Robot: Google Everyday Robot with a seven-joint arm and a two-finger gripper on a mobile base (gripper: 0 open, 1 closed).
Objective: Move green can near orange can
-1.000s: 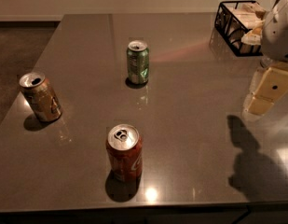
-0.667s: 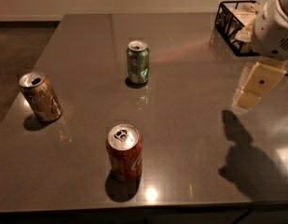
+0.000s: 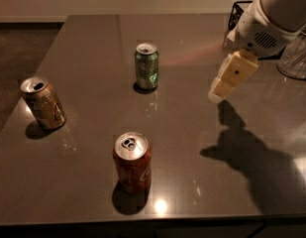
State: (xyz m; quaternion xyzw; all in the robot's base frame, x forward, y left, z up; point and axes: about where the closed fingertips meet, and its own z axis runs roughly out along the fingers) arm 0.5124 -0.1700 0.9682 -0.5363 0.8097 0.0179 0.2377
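A: 3 cans on the bench (image 3: pixel 68 187), none shifted in the last 1 s. Green can (image 3: pixel 146 66) is upright, back-centre. Orange can (image 3: pixel 42 103) is at the left edge, well apart from it. Red can (image 3: pixel 132 161) is out front, nearer the camera.
B: So what moved?
A: Only the arm. Gripper (image 3: pixel 223 85) came in from the right edge, leftward over the bench. It now hangs right of the green can, clearly off it and above the surface, going by its shadow (image 3: pixel 241 150).
B: Jaws?
A: They're fully apart. Nothing is held, that much shows.
B: Meaning for the task?
A: Approach phase, my read. 0 progress on the can's position so far. Heading looks right: it's closing on green, not red.
B: Risk?
A: Low. The line from green to orange looks open, and red stands well forward of it. Basket (image 3: pixel 237 15) sits behind the arm, out of the way.
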